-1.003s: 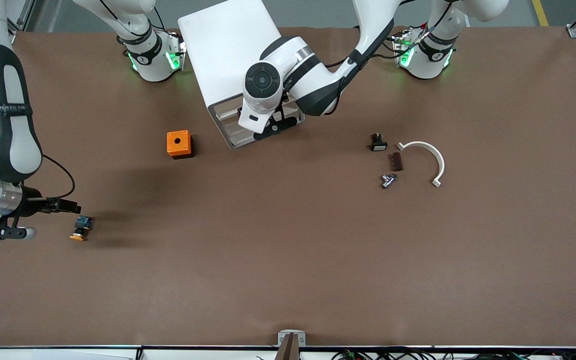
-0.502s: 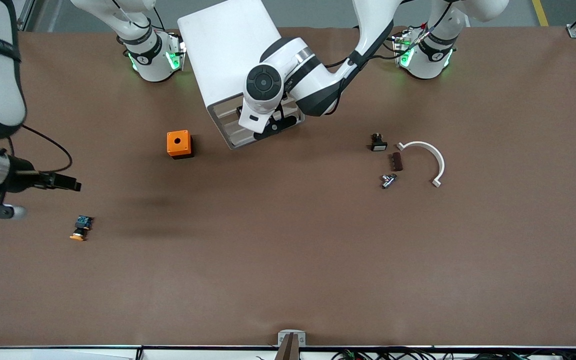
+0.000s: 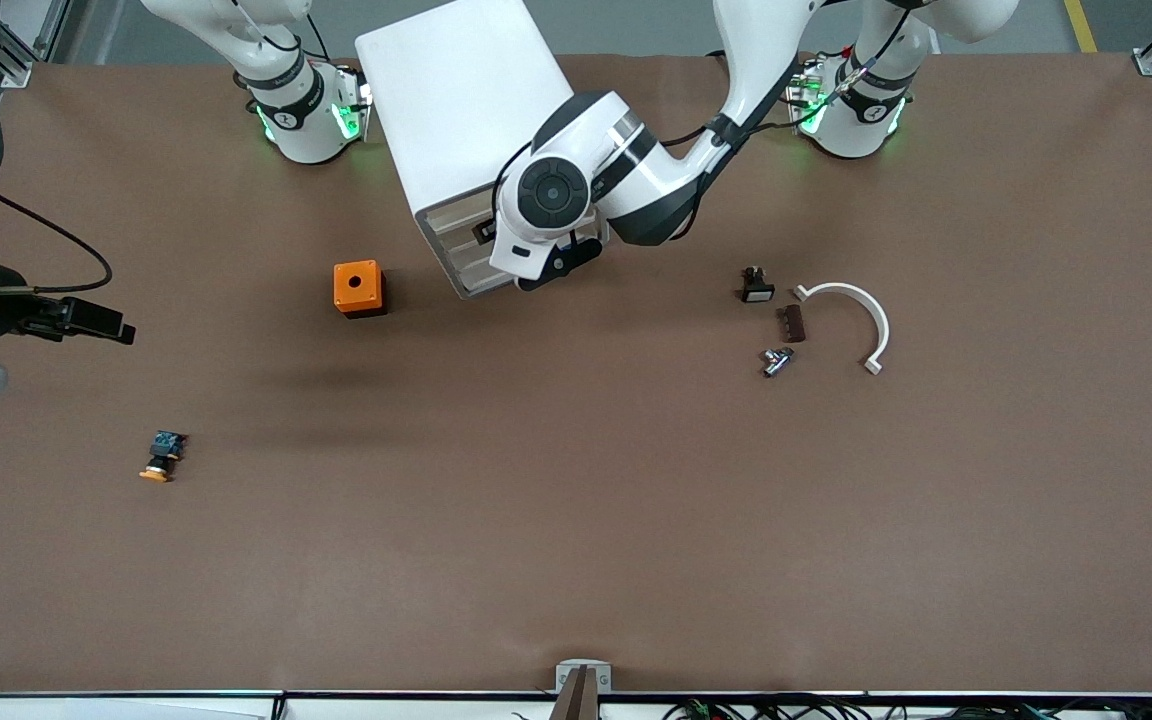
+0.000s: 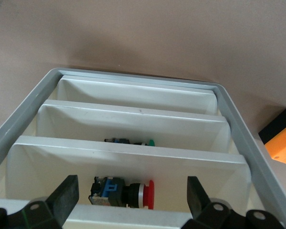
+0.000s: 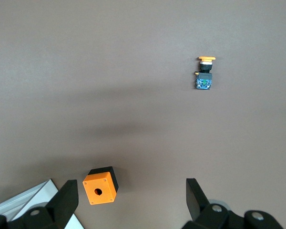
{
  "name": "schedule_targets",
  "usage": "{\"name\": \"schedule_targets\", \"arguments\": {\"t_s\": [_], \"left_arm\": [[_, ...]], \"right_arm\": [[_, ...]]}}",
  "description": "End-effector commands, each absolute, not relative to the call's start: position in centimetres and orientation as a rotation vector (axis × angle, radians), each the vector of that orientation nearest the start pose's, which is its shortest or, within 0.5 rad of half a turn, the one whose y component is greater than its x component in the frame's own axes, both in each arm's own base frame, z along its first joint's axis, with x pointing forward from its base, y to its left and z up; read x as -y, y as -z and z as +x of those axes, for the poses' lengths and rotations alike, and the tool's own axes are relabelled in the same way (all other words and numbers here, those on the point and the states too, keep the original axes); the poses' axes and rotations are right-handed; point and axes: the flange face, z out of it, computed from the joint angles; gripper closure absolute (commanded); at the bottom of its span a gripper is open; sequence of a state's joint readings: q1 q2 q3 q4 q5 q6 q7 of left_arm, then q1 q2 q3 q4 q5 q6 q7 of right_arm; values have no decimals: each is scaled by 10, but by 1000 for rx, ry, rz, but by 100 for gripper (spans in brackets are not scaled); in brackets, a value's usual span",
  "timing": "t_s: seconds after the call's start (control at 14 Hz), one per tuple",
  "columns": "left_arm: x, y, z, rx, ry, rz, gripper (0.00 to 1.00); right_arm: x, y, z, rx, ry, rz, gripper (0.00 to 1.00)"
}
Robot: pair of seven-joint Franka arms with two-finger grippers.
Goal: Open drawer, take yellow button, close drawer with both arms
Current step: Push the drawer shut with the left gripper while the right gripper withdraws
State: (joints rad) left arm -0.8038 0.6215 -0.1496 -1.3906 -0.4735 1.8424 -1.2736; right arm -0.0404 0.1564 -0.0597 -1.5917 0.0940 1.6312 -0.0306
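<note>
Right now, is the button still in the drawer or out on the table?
Out. The button lies on the bare table, nearer the front camera than the orange cube.

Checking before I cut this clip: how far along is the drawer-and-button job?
Done: the button lies out on the table, toward the right arm's end, held by nothing.
In hand: the left gripper, open, is at the cabinet front; whether the top drawer is fully shut I cannot tell.
The right gripper hangs open over bare table.
Left: at most, closing the drawer.
</note>
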Motion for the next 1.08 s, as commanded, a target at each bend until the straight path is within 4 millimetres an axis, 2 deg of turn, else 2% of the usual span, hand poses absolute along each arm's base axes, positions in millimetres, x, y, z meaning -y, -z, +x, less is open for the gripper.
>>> {"name": "schedule_targets", "arguments": {"t_s": [0.0, 0.07, 0.22, 0.36, 0.43, 0.5, 0.65, 0.72, 0.86, 0.93, 1.0], "left_arm": [[583, -351, 400, 817, -914, -3015, 0], [579, -349, 406, 833, -910, -3012, 0], [566, -354, 424, 869, -884, -3019, 0], [548, -369, 449, 933, -852, -3038, 0], [532, -381, 467, 988, -835, -3046, 0], [515, -396, 484, 1037, -819, -3061, 0], [496, -426, 498, 1019, -700, -3118, 0], [481, -446, 511, 990, -601, -3158, 0], [450, -478, 523, 875, -531, -3207, 0], [432, -495, 526, 791, -511, -3240, 0], [405, -510, 535, 715, -504, -3259, 0]], "right_arm": [[27, -548, 600, -41, -135, -3142, 0], [22, -555, 602, -26, -113, -3168, 0], [25, -556, 603, -32, -105, -3159, 0], [24, -565, 604, -35, -83, -3133, 0], [26, -566, 600, -39, -126, -3129, 0], [29, -579, 597, -48, -145, -3125, 0], [35, -607, 586, -58, -201, -3128, 0], [36, -619, 582, -66, -214, -3132, 0], [39, -633, 580, -76, -185, -3130, 0], [42, -635, 580, -78, -179, -3128, 0], [41, -635, 580, -86, -176, -3123, 0]]}}
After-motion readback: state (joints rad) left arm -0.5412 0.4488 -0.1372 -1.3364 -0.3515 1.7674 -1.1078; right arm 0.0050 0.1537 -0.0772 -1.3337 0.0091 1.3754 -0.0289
